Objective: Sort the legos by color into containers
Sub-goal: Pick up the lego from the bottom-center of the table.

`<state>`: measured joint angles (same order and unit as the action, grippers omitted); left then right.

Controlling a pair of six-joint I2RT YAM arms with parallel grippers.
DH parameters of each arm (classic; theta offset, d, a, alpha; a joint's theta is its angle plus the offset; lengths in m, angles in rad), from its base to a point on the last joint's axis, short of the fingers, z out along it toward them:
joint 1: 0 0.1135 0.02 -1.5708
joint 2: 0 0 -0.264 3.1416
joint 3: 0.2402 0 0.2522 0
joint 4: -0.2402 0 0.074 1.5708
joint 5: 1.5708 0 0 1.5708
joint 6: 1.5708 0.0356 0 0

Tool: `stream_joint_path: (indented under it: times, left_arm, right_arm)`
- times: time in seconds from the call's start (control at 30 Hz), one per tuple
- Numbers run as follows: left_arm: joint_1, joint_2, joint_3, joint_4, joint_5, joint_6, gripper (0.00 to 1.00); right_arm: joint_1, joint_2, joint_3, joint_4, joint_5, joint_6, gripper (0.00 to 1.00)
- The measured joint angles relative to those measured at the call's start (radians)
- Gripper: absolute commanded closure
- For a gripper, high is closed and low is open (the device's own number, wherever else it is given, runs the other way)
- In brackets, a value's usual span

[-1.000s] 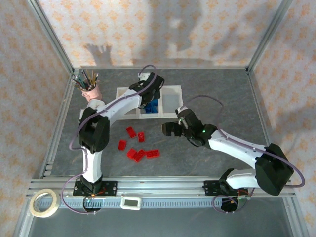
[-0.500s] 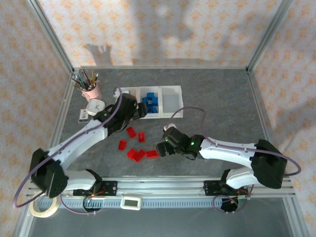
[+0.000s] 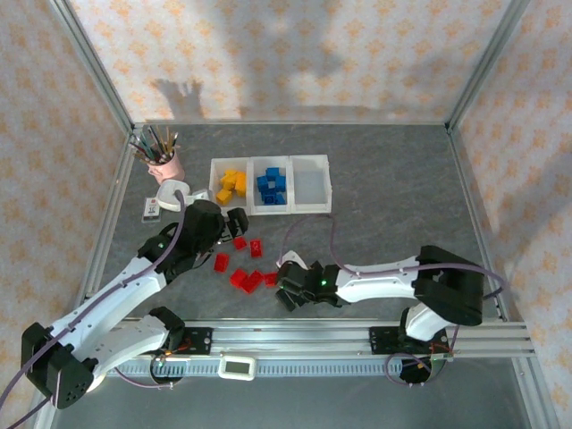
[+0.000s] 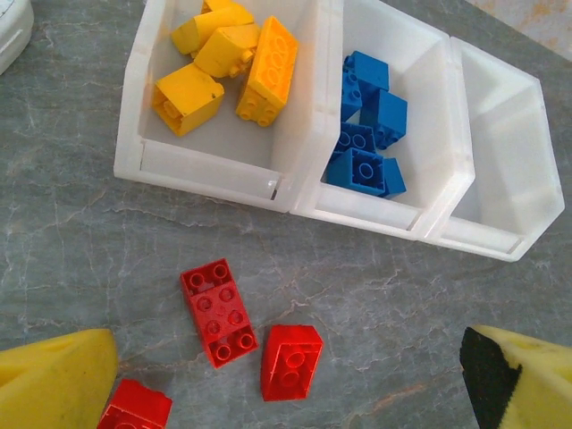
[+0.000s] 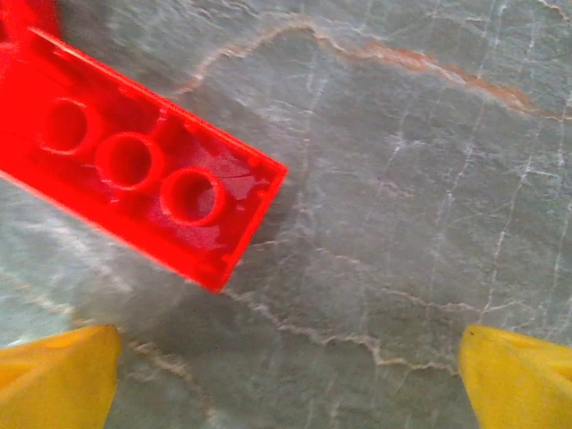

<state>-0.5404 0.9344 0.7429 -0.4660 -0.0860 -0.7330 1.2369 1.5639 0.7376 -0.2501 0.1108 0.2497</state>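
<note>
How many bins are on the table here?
3, joined in one row: the left bin holds yellow bricks, the middle bin holds blue bricks, and the right bin is empty.

No readable text or numbers — small card [image 3: 152, 209] beside pink cup [image 3: 164, 168] too small; white display unit [image 3: 238, 366] illegible.

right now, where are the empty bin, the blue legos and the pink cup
empty bin [image 4: 500, 170], left wrist view, its bare floor
blue legos [image 4: 366, 143], left wrist view, a middle brick
pink cup [image 3: 166, 169], top external view, its side wall
</note>
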Motion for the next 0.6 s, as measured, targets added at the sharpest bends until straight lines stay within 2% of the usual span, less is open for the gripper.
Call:
stream_joint_path:
  times: [0.23, 0.4, 0.6]
  left_arm:
    - [0.000, -0.039, -0.027, -0.004, -0.008, -0.034, 0.01]
    - [0.000, -0.053, -0.040, -0.009, -0.014, -0.053, 0.01]
    - [0.006, -0.059, -0.049, -0.012, -0.028, -0.057, 0.01]
  right_arm:
    - [-0.014, 0.079, 0.074, 0.051, 0.068, -0.027, 0.11]
    - [-0.072, 0.097, 0.090, 0.091, 0.060, -0.060, 0.20]
    - [-0.092, 0.151, 0.126, 0.138, 0.003, -0.131, 0.23]
